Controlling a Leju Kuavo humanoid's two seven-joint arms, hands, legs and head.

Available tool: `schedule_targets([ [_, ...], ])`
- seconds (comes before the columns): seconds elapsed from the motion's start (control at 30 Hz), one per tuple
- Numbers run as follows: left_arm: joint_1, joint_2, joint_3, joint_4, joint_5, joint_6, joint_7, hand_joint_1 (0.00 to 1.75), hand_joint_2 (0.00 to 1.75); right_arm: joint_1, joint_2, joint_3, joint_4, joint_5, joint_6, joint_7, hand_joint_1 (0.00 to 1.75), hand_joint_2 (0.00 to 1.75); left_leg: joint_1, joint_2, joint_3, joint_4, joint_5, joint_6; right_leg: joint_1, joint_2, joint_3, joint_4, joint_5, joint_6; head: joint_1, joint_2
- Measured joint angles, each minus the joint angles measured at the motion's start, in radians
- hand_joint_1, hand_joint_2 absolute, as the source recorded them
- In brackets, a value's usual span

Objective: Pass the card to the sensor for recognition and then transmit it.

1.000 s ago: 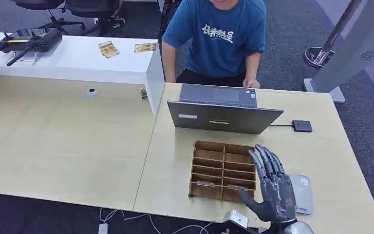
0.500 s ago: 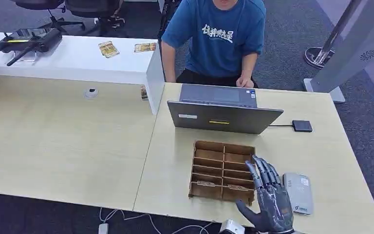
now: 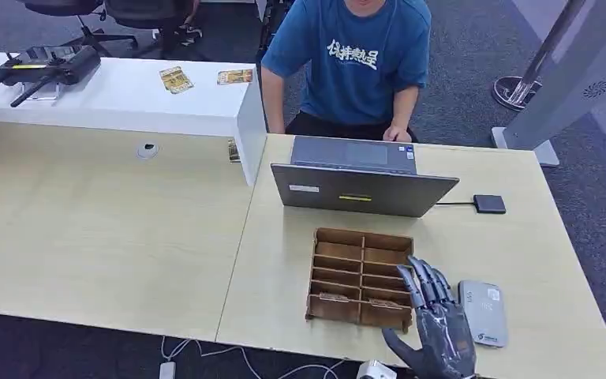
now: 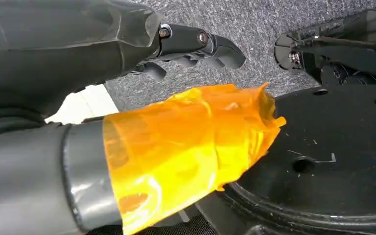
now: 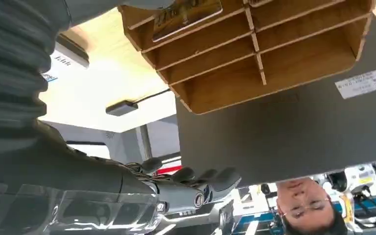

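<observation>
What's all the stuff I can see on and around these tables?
Wooden organizer: one, brown, many compartments, on the near table in front of the laptop; cards lie in its nearest row.
Laptop: one, grey, open, behind the organizer.
Sensor: one, light grey, flat on the table beside the organizer.
Small box: one, black, cabled to the laptop.
Cards: two, yellowish, on the white counter.
Controller: one, black with antennas, on the counter.
Person: one, blue shirt, seated behind the laptop.
Right hand: one, dark grey, fingers spread, holding nothing, beside the organizer.
Left hand: one, dark, above the carpet.
</observation>
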Motion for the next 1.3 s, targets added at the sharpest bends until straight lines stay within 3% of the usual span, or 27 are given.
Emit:
schedule_targets([
  [0.23,0.000,0.006,-0.009,0.000,-0.006,-0.003,0.004,0.00,0.00,-0.060,0.017,0.011,0.099,0.093,0.005,0.061,0.00,1.75,0.000,0.000,0.000,0.000,0.000,0.000,0.000,0.000,0.000,0.000,0.000,0.000,0.000,0.000],
  [0.6,0.000,0.012,-0.023,0.000,-0.006,-0.003,0.005,0.00,0.00,-0.078,0.029,0.015,0.175,0.106,0.004,0.073,0.00,1.75,0.000,0.000,0.000,0.000,0.000,0.000,0.000,0.000,0.000,0.000,0.000,0.000,0.000,0.000],
  [0.77,0.001,0.013,-0.024,0.000,0.001,-0.003,0.006,0.00,0.00,-0.078,0.029,0.018,0.181,0.115,0.014,0.092,0.00,1.75,0.000,0.000,0.000,0.000,0.000,0.000,0.000,0.000,0.000,0.000,0.000,0.000,0.000,0.000],
  [0.97,0.002,0.004,-0.024,0.000,0.029,0.006,0.010,0.00,0.00,-0.042,0.037,0.019,0.164,0.071,0.077,0.146,0.00,1.75,0.000,0.000,0.000,0.000,0.000,0.000,0.000,0.000,0.000,0.000,0.000,0.000,0.000,0.000],
  [1.3,0.004,-0.012,-0.024,0.000,0.055,0.017,0.011,0.00,0.00,0.015,0.039,0.021,0.091,0.051,0.089,0.184,0.00,1.75,0.000,0.000,0.000,0.000,0.000,0.000,0.000,0.000,0.000,0.000,0.000,0.000,0.000,0.000],
])
